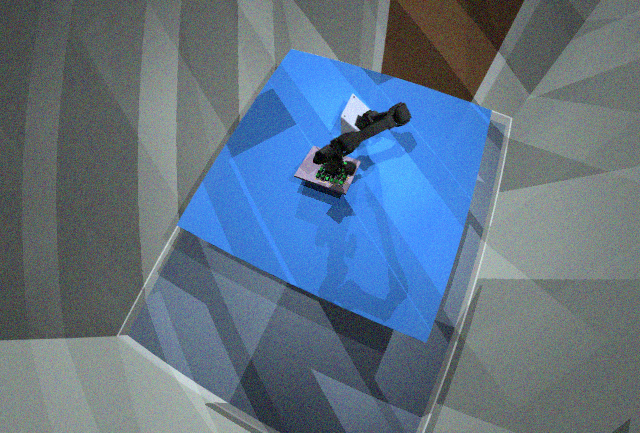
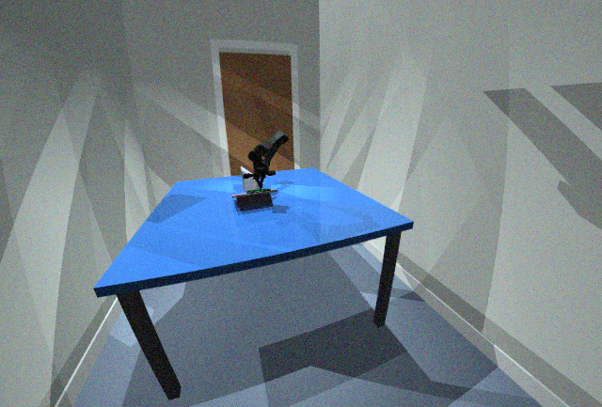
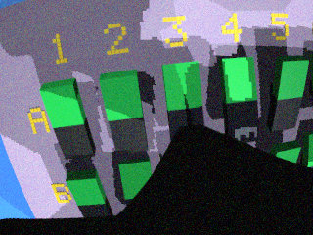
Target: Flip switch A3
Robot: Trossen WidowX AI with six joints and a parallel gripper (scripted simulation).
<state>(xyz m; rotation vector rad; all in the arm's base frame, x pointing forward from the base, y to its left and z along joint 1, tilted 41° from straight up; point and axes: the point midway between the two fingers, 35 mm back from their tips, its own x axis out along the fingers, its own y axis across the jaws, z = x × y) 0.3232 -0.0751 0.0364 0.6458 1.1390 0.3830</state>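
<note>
The pinkish switch panel (image 1: 306,170) (image 2: 236,195) (image 3: 24,164) stands on the table with rows of green-and-dark switches. In the wrist view, switch A3 (image 3: 182,85) shows its green far half under the printed 3; part of its dark near half is hidden by the fingertips. Which end is raised is hard to tell. My gripper (image 3: 190,137) (image 2: 261,188) is shut and empty, its tips close to the near end of A3. Contact cannot be made out. In the top view the arm covers part of the switches.
Neighbouring switches A2 (image 3: 122,95) and A4 (image 3: 238,79) stand on either side of A3. B1 (image 3: 87,191) and B2 (image 3: 136,178) show in the row nearer the arm; B3 is hidden behind the fingers. A white plate (image 1: 353,108) stands by the arm's base on the blue table (image 1: 248,180) (image 2: 194,242).
</note>
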